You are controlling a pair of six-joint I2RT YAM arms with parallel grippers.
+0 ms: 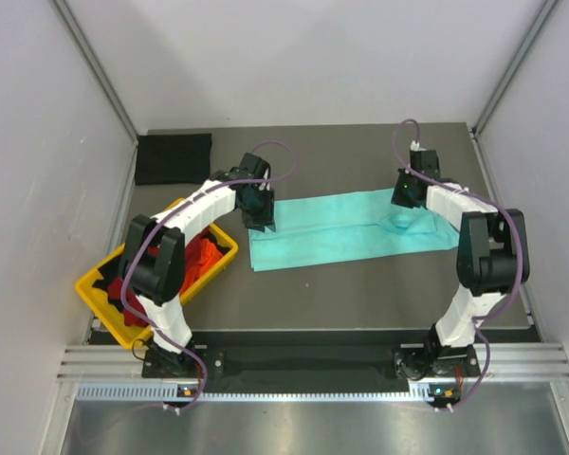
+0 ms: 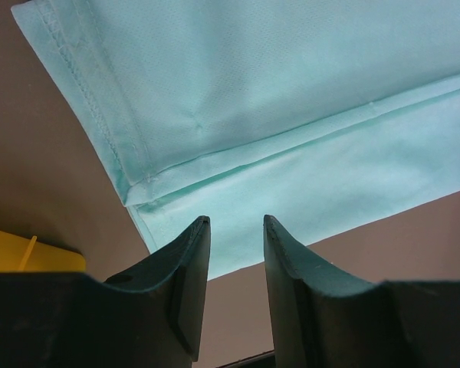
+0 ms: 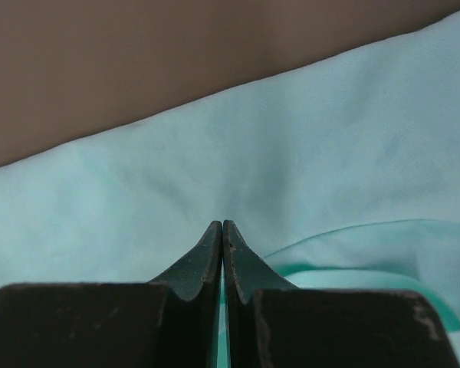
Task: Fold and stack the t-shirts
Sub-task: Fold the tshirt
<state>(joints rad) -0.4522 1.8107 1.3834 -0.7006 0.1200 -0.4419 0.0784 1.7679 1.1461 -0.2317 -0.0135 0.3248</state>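
The mint-teal t-shirt [image 1: 351, 227] lies folded into a long strip across the middle of the table. My left gripper [image 1: 261, 220] hovers open and empty over its left end; in the left wrist view the gripper [image 2: 236, 222] has the shirt's hemmed corner [image 2: 291, 92] just beyond its tips. My right gripper [image 1: 405, 199] is at the shirt's right end by a small pucker. In the right wrist view that gripper [image 3: 223, 224] is shut, tips together, with teal cloth [image 3: 215, 146] beneath the fingers. A folded black t-shirt [image 1: 174, 158] lies at the back left.
A yellow tray [image 1: 100, 294] stands at the front left beside the left arm, holding a crumpled red shirt [image 1: 204, 256] and a black one [image 1: 109, 275]. Its corner shows in the left wrist view [image 2: 31, 257]. White walls enclose the table on three sides.
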